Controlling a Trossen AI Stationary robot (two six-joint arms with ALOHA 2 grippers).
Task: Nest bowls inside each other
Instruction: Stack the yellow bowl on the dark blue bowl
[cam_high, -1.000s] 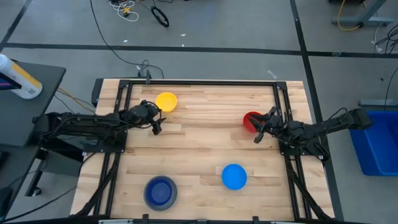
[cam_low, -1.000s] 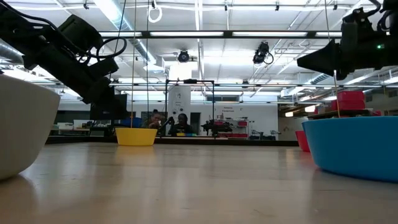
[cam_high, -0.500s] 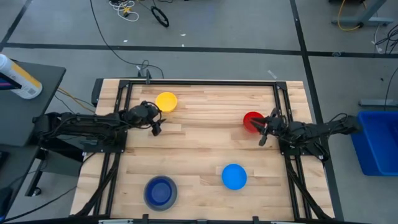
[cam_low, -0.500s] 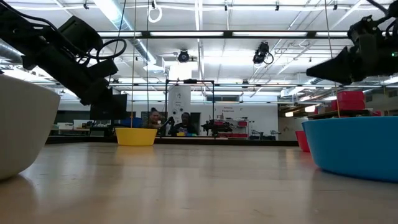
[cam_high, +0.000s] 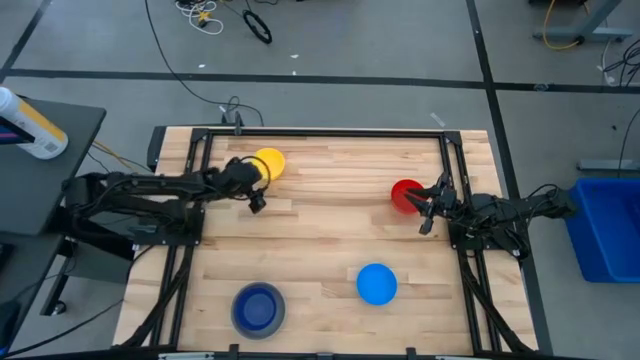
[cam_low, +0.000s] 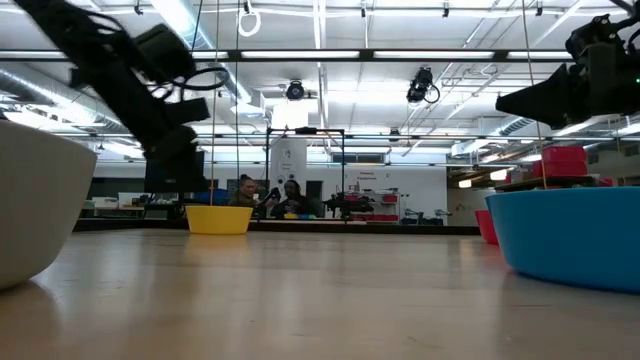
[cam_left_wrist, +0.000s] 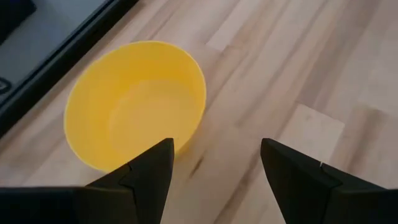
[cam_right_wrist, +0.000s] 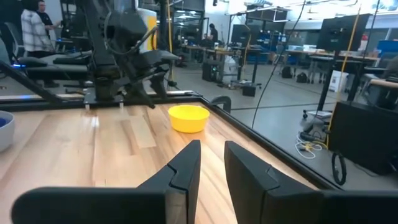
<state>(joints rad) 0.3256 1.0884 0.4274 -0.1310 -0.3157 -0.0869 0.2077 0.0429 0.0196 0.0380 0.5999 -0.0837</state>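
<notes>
The yellow bowl (cam_high: 268, 162) stands upright on its base near the table's far left, and it fills much of the left wrist view (cam_left_wrist: 134, 102). My left gripper (cam_high: 256, 202) hovers open just on the bowl's near side, tilted down, touching nothing (cam_left_wrist: 214, 165). The red bowl (cam_high: 404, 193) stands at the right. My right gripper (cam_high: 427, 218) is beside it toward the right edge, level, its fingers a narrow gap apart and empty (cam_right_wrist: 211, 162). The light blue bowl (cam_high: 376, 284) sits near the front. The dark blue bowl (cam_high: 258, 305) rests inside the grey bowl (cam_low: 30, 200) at the front left.
A black frame (cam_high: 320, 133) runs round the tabletop's far and side edges. Bare wood lies between the bowls in the table's middle (cam_high: 330, 220). People stand in the room far behind the table (cam_low: 270, 195).
My left arm has risen and its gripper has tipped steeper, edging toward the yellow bowl. My right gripper has drawn back a little toward the table's right edge, away from the red bowl. No bowl has moved.
</notes>
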